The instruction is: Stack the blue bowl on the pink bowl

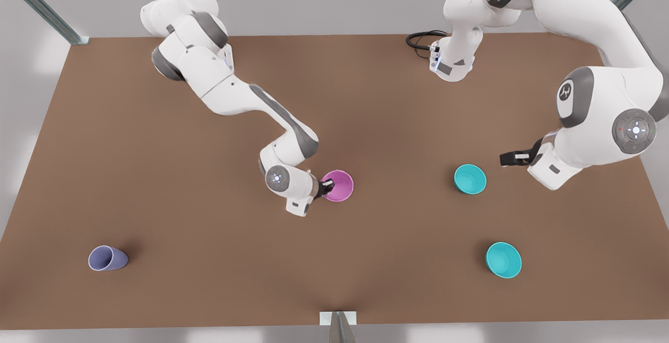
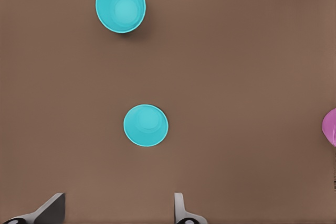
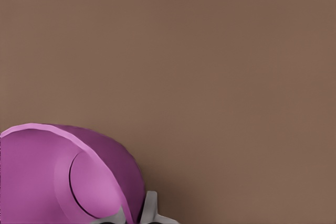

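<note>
- The right gripper (image 1: 328, 186), on the arm at the front view's left, was down at the pink bowl (image 1: 338, 185), its jaws clenched on the bowl's rim at the side toward the front view's left.
- In the right wrist view the pink bowl (image 3: 68, 182) sat tilted, with one finger (image 3: 149, 208) pressed against its outer wall.
- The pink bowl was near the middle of the tabletop (image 1: 209, 259).
- The left gripper (image 1: 509, 158), on the arm at the front view's right, hovered beside the blue bowl (image 1: 470, 179), clear of it, jaws spread and holding nothing.
- The left wrist view showed the blue bowl (image 2: 146, 125) upright on the bare tabletop ahead of the spread fingers (image 2: 180, 205).
- A second teal bowl (image 1: 503, 260) stood apart from the blue one, nearer the camera-side edge.
- A lavender cup (image 1: 107, 258) stood upright, far off toward the front view's left.
</note>
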Controlling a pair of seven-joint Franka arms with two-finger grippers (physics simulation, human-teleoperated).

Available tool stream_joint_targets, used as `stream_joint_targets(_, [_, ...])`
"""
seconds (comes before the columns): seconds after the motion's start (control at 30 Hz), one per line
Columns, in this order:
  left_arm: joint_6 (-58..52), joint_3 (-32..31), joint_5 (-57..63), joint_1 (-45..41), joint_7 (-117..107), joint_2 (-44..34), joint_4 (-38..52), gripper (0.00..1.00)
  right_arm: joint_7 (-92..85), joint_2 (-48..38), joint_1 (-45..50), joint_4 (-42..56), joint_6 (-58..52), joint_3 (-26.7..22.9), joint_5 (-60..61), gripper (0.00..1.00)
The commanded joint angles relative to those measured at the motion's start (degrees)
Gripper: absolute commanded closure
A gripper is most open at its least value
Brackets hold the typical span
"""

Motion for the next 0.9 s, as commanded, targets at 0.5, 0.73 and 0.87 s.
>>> stream_joint_targets(0.5, [56.0, 13.5, -21.3, 0.2, 48.8, -3.5, -53.7, 0.00, 21.9, -12.9, -23.4, 7.8, -51.4, 0.6, 5.8, 0.00])
stream_joint_targets(0.73, [58.4, 13.5, -29.8, 0.4, 49.3, 1.1, -53.7, 0.00, 4.5, -27.0, -45.0, 23.1, -89.3, 3.9, -8.7, 0.00])
stream_joint_targets(0.87, [58.0, 13.3, -29.5, 0.1, 49.3, 4.8, -53.7, 0.00, -4.6, -39.6, -36.3, 17.5, -85.4, -1.3, -12.0, 0.00])
